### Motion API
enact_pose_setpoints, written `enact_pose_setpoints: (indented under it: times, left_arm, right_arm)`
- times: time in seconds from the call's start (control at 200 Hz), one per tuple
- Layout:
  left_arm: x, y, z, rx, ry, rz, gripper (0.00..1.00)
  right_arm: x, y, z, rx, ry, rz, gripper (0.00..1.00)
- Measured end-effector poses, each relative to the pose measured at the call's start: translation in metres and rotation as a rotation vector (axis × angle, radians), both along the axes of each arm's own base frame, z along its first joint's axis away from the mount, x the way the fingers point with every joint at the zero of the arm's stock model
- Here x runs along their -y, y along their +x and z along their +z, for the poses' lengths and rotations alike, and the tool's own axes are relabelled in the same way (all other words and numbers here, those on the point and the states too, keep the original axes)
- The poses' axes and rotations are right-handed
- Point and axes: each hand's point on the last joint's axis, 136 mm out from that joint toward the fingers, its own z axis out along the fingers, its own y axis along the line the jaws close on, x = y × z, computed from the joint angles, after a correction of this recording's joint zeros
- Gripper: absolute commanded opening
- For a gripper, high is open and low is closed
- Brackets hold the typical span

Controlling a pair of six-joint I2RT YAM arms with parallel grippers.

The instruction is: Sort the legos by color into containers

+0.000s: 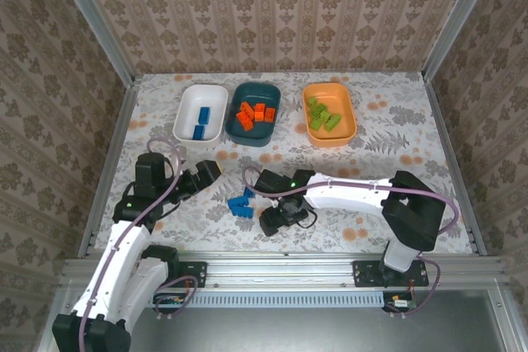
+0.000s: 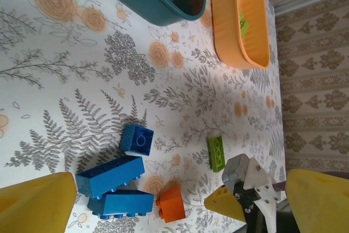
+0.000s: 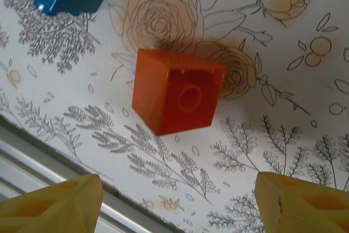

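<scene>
Top view: white bin (image 1: pixel 202 113), teal bin (image 1: pixel 254 111) and orange bin (image 1: pixel 329 113) sit upper centre; blue bricks (image 1: pixel 240 204) lie mid-frame on the tabletop (image 1: pixel 396 171) beside the right gripper (image 1: pixel 276 218). Left wrist: left gripper (image 2: pixel 177 211) apart; orange brick (image 2: pixel 172 203) and green brick (image 2: pixel 216 152) lower centre. Right wrist: right gripper apart, orange brick centre frame, untouched

L white-and-black arm (image 1: pixel 124 237) rises from its base at near left, bends at the elbow, forearm angled right. Its black two-finger left gripper (image 1: pixel 208 173) points right, held raised, yellow pads (image 2: pixel 38 203) spread wide apart. R white-and-black arm (image 1: pixel 355 195) stretches left from its base at near right, wrist bent so the right gripper (image 1: pixel 273 222) points down & back twd the near edge, w/ its yellow fingertips (image 3: pixel 302 200) also wide apart
</scene>
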Motion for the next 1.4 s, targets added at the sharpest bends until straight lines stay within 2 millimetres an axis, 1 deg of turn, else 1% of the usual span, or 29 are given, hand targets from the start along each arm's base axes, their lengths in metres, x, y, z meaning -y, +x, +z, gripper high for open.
enact_pose_setpoints:
  times: [0.175,0.305,0.43,0.565,0.735,0.915,1.015,1.25,1.325,1.4]
  left_arm:
    - [-0.009,0.001,-0.005,-0.026,-0.01,0.035,1.0]
    - [-0.013,0.0,-0.007,-0.045,-0.029,0.046,1.0]
    - [-0.017,0.001,-0.006,-0.056,-0.047,0.058,1.0]
    - [-0.02,0.0,-0.01,-0.071,-0.063,0.065,1.0]
    - [-0.02,-0.002,-0.015,-0.089,-0.077,0.063,1.0]
    - [-0.019,-0.003,-0.015,-0.089,-0.085,0.056,1.0]
    - [-0.019,-0.003,-0.014,-0.088,-0.088,0.053,1.0]
    - [-0.019,-0.004,-0.011,-0.076,-0.093,0.054,1.0]
    - [-0.019,-0.004,-0.011,-0.076,-0.093,0.054,1.0]
    - [-0.019,-0.004,-0.011,-0.076,-0.094,0.053,1.0]
  right_arm:
    - [-0.018,0.012,0.0,0.016,0.014,-0.006,0.74]
    - [-0.026,0.018,-0.007,0.014,0.006,-0.011,0.73]
    - [-0.027,0.021,-0.015,0.012,-0.018,-0.013,0.72]
    - [-0.024,0.022,-0.022,0.012,-0.053,-0.016,0.7]
    - [-0.017,0.024,-0.026,0.019,-0.096,-0.02,0.6]
    - [-0.018,0.03,-0.026,0.038,-0.114,-0.024,0.49]
    - [-0.019,0.032,-0.024,0.047,-0.118,-0.026,0.42]
    - [-0.018,0.038,-0.017,0.075,-0.125,-0.028,0.4]
    - [-0.016,0.04,-0.007,0.083,-0.114,-0.034,0.4]
    - [-0.014,0.047,0.01,0.103,-0.083,-0.052,0.41]
